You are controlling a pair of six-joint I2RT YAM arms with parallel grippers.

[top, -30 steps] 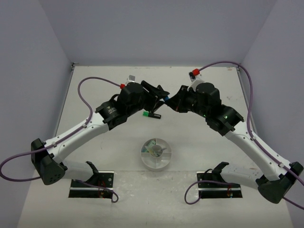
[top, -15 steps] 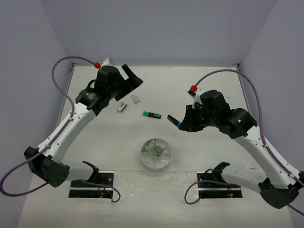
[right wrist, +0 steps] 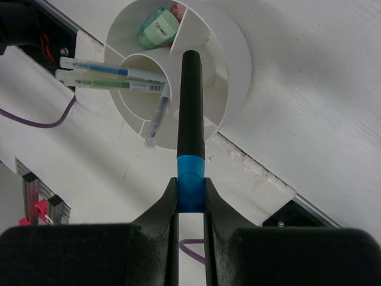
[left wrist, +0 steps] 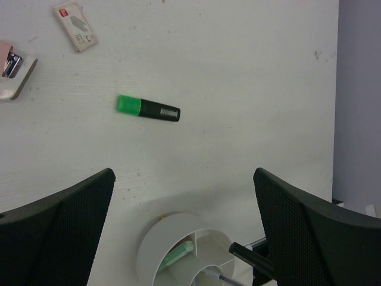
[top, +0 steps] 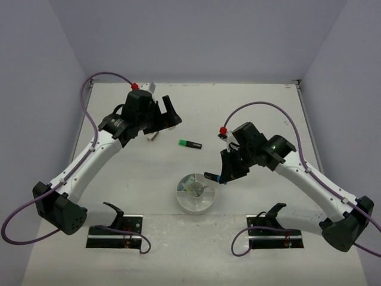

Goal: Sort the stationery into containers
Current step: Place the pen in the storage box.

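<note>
My right gripper [right wrist: 191, 193] is shut on the blue cap of a black-bodied highlighter [right wrist: 191, 101], which juts out over the right rim of the round white dish [right wrist: 238, 53]. From above, this highlighter [top: 215, 177] hangs just right of the dish [top: 181, 199]. The centre cup holds pens [right wrist: 113, 77], and a green item [right wrist: 158, 27] lies in one wedge. My left gripper [top: 169, 116] stands wide open and empty at the back left. A green-capped highlighter [left wrist: 147, 108] lies on the table [top: 190, 143]. A white box of staples and a pinkish item [left wrist: 12, 65] lie beyond it.
Two black base mounts [top: 116, 229] [top: 277, 229] sit at the near edge. Purple cables loop from both arms [top: 89, 119] [top: 262, 107]. Grey walls close the table on three sides.
The grippers were together over the table's middle. The left one has opened wide and drawn back left. The right one has carried the blue highlighter down to the dish's right rim.
</note>
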